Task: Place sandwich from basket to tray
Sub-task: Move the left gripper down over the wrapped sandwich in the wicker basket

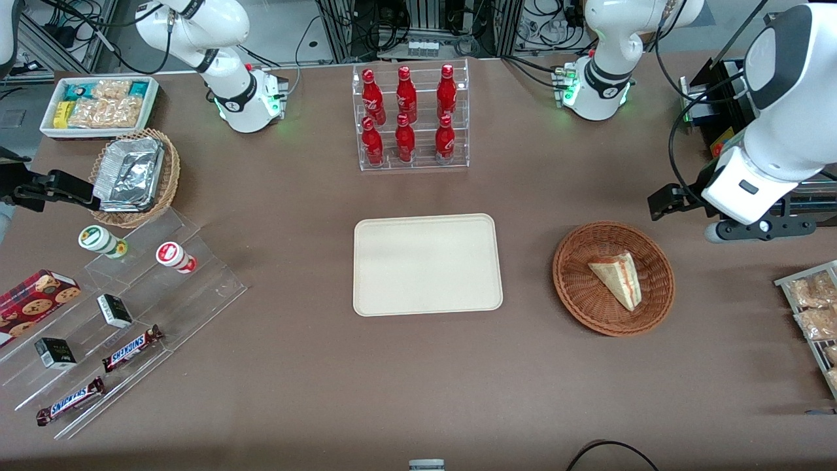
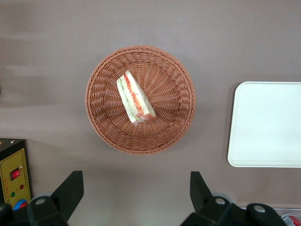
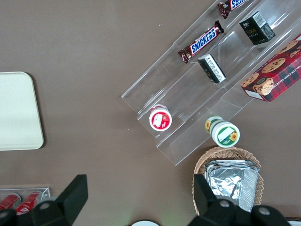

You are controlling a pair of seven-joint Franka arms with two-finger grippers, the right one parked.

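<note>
**Sandwich not yet lifted; whole transfer remains**

On the tabletop, nothing of the task is done. The sandwich lies inside the basket, at three o'clock from the tray in the front view. The gripper hangs high above the basket's edge, released and holding nothing. Descent, grasp, carry and release are all left, as I judge it.

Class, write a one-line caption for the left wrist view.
Open gripper above the table, sandwich lying in the basket, tray beside it.
</note>
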